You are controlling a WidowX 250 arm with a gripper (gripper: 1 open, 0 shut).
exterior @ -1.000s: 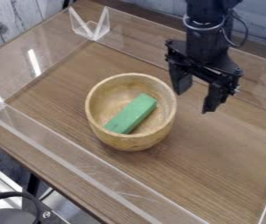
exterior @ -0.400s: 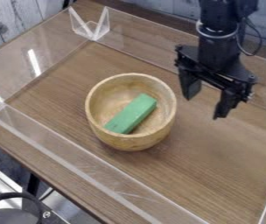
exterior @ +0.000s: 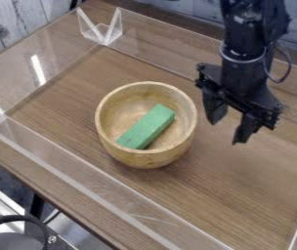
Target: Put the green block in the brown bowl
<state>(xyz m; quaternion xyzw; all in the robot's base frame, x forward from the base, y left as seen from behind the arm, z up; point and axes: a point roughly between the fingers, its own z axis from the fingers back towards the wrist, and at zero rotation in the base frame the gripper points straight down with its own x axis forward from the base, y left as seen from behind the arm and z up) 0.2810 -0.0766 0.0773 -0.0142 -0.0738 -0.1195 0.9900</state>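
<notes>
The green block (exterior: 148, 127) lies slanted inside the brown bowl (exterior: 118, 148), resting on its floor and leaning toward the far wall. The bowl stands on the wooden table, left of centre. My gripper (exterior: 229, 126) hangs to the right of the bowl, outside its rim, pointing down just above the tabletop. Its two dark fingers (exterior: 215, 112) stand apart with nothing between them. It touches neither bowl nor block.
A clear acrylic wall (exterior: 60, 44) runs around the wooden tabletop (exterior: 242, 186), with a clear bracket (exterior: 102, 27) at the far left corner. Black cables and a stand (exterior: 15, 234) sit beyond the near left edge.
The gripper has drifted right and a little lower, away from the bowl. Its fingers have drawn closer together. Block and bowl have stayed put.
</notes>
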